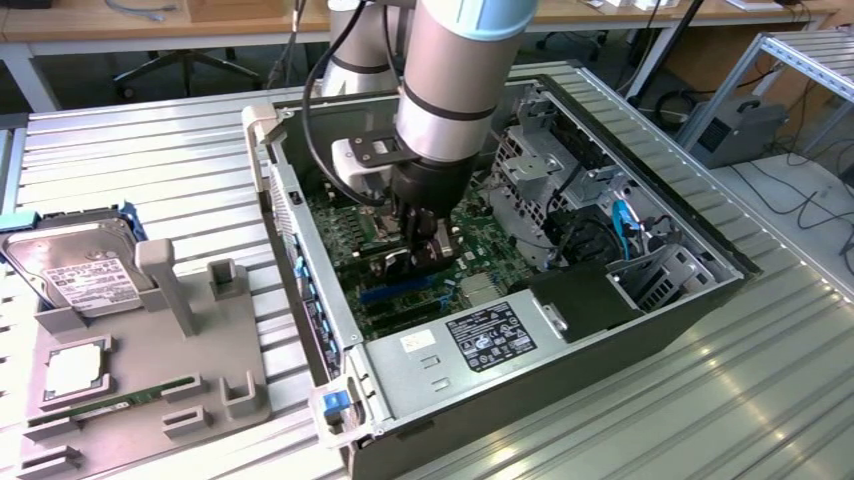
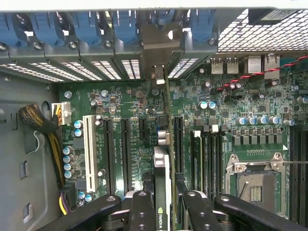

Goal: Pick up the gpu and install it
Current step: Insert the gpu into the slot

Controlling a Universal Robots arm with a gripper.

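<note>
The gpu shows edge-on in the wrist view, a slim black card standing on its long edge over the green motherboard. Its silver end bracket reaches up to the rear slot openings of the case. My gripper is shut on the gpu, one black finger on each face. In the exterior view the gripper hangs low inside the open computer case, with the gpu just above the expansion slots.
A power supply sits close in front of the gripper and a metal drive cage on the exterior view's right. Outside the case, a grey fixture holds a hard drive and a memory stick. Black slots and a white slot flank the card.
</note>
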